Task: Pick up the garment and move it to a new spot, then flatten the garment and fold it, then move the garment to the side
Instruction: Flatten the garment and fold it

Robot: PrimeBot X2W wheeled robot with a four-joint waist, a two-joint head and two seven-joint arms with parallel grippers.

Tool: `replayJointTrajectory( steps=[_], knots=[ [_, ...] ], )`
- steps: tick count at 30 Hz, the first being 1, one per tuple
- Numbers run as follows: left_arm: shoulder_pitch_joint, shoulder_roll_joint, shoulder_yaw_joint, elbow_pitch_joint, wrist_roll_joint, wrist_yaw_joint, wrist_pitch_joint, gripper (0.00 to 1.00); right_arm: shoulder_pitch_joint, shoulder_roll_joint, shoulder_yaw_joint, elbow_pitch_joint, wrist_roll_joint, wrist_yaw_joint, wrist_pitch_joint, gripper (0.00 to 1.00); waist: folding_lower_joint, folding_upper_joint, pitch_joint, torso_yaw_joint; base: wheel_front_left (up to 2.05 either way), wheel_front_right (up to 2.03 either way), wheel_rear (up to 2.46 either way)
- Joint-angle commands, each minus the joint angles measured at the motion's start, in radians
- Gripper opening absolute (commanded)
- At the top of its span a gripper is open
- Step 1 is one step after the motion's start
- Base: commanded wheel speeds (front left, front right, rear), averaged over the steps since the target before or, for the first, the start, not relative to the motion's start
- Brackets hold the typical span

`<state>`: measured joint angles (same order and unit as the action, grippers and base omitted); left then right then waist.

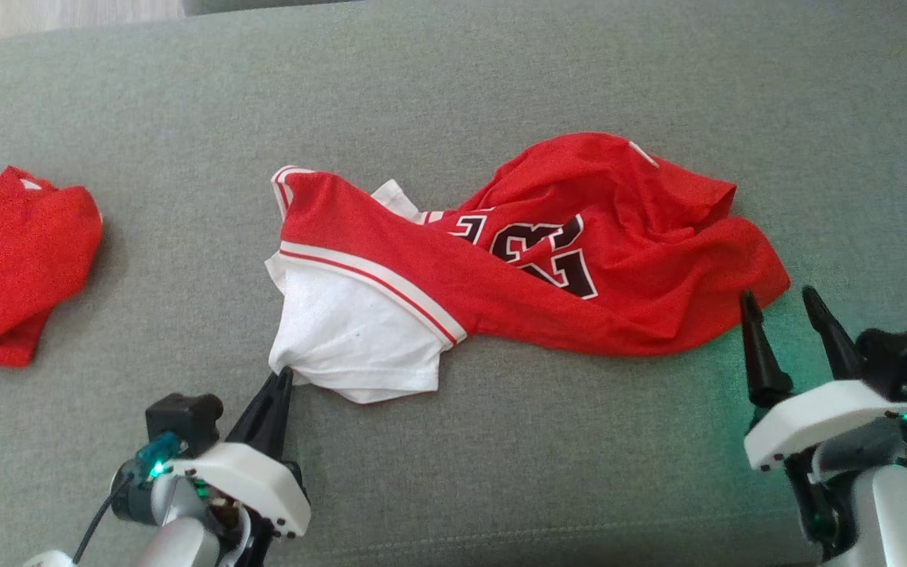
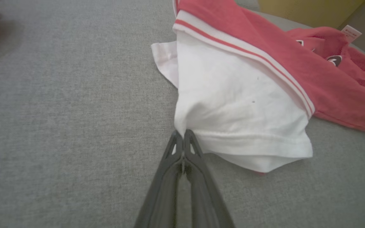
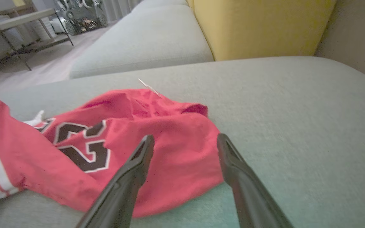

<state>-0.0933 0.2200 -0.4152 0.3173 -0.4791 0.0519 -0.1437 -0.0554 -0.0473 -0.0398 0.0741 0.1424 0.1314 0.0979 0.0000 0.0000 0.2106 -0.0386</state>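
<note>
A crumpled red garment (image 1: 548, 260) with white sleeve parts and a black number lies mid-way across the grey sofa cushion. My left gripper (image 1: 284, 374) is shut on the near corner of its white sleeve (image 2: 233, 104); in the left wrist view the gripper (image 2: 182, 133) pinches the sleeve's hem between closed fingertips. My right gripper (image 1: 780, 295) stands open at the garment's right end, its fingers straddling the red edge (image 3: 185, 148) without closing on it.
A second red garment (image 1: 12, 252) lies at the cushion's far left. A yellow cushion (image 3: 258, 25) and the sofa back stand beyond the right end. Bare grey cushion (image 1: 540, 472) stretches along the near side. A table and floor (image 3: 27, 38) lie past the sofa.
</note>
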Motion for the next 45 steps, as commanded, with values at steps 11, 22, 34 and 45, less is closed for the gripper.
replayJointTrajectory(
  steps=[11,22,34,45],
  knots=[
    [-0.099,0.01,0.014,-0.037,0.013,0.001,-0.025,0.0,-0.223,-0.066,-0.089,0.301,0.0,-0.001,0.016,1.0,0.0,0.0,0.068,0.02,0.0,0.0,0.0],
    [-0.11,0.008,0.016,-0.047,0.01,0.007,-0.05,0.0,-0.259,-0.066,-0.052,0.419,0.118,-0.001,0.102,0.0,0.0,0.0,0.071,0.028,0.0,0.0,0.0],
    [-0.128,0.073,0.097,-0.31,0.016,0.063,-0.065,0.0,-0.241,-0.106,-0.03,0.043,0.192,-0.001,0.041,0.0,0.0,0.0,0.015,0.01,0.0,0.0,0.0],
    [-0.354,0.147,0.166,-0.577,0.077,0.095,-0.01,0.0,-0.369,-0.133,-0.072,-0.326,0.186,-0.001,0.057,0.0,0.0,0.0,-0.034,0.013,0.0,0.0,0.0]
  ],
)
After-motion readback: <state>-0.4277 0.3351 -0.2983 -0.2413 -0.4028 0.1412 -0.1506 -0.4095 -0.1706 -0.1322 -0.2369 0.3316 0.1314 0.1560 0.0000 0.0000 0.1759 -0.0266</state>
